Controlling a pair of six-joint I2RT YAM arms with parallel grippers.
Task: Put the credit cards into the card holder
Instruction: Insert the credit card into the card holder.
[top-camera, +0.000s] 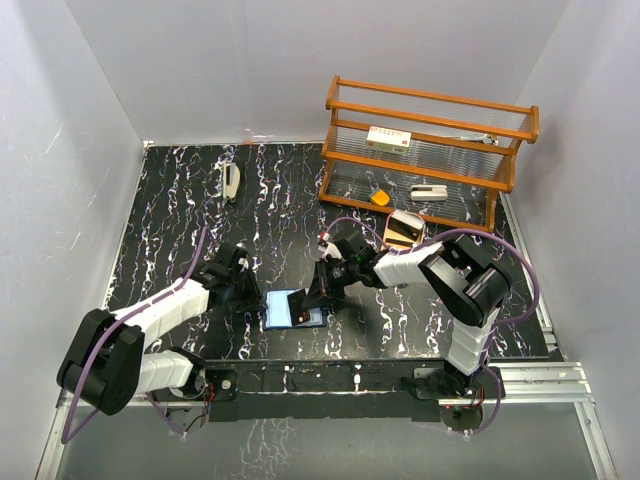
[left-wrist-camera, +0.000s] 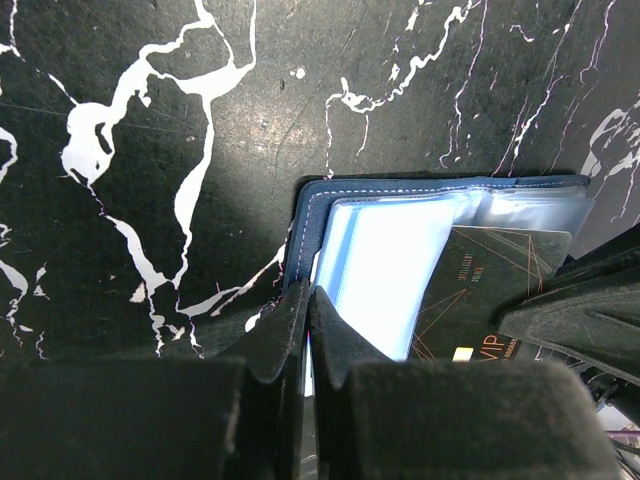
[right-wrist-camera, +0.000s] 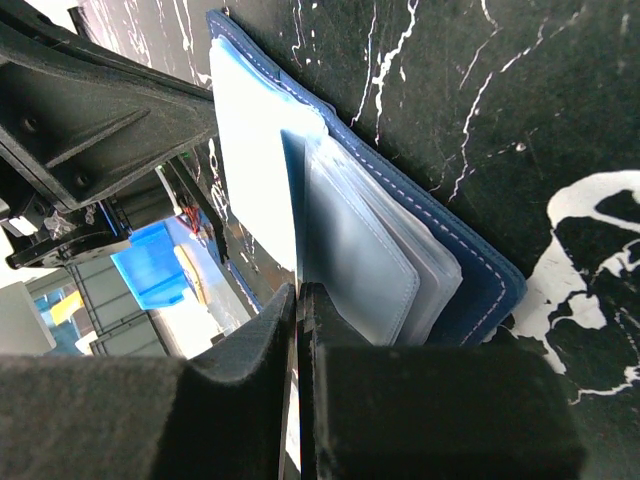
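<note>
**Stiff card, floppy sleeves: grip by the edges**

The card holder (top-camera: 283, 308) lies open on the table (top-camera: 200, 220), between your two arms. Your left gripper (left-wrist-camera: 306, 305) is pressed together on the holder's left edge, pinning the stitched cover and a pale leaf. Your right gripper (right-wrist-camera: 300, 295) is pressed together too, with a thin edge between its tips. I judge that edge to be the dark credit card (left-wrist-camera: 480, 290), which the left wrist view shows lying part-way among the clear sleeves (right-wrist-camera: 365, 250). Expect the card to be light, stiff and slick, so pinch it at one short end. The sleeves look soft and will probably buckle. The holder is light and will likely slide unless you pin its cover edge.
</note>
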